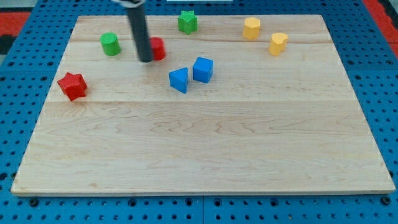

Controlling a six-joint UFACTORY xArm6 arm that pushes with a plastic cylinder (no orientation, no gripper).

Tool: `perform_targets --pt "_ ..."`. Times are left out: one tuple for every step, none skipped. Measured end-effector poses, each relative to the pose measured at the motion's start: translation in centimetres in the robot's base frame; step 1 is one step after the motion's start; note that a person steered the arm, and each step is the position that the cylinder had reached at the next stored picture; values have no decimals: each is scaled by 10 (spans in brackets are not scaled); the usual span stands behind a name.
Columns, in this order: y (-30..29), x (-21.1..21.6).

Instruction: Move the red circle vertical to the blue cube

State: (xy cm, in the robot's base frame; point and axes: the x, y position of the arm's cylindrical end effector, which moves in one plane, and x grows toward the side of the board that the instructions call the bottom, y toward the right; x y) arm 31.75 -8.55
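My tip [146, 60] (a bare rod, no jaws to open or close) touches the red circle [157, 48], which sits up and to the view's left of the blue cube [203, 69]

My tip [146, 60] just left of red circle [157, 48]; blue cube [203, 69] to its lower right

Red circle [158, 48], blue cube [203, 69], red star [72, 86], green cylinder [111, 44], pale wooden board [199, 155]

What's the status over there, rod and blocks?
My tip against red circle block, its left side. Blue cube right, lower. Blue wedge-like block beside cube; path open.
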Motion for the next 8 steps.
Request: perform_targets --pt "15 -16" --pt "-52 -16" --pt "-39 -42" --pt "2 -48" --pt "52 -47" --pt "51 -47" --pt "44 -49" --pt "44 -51"
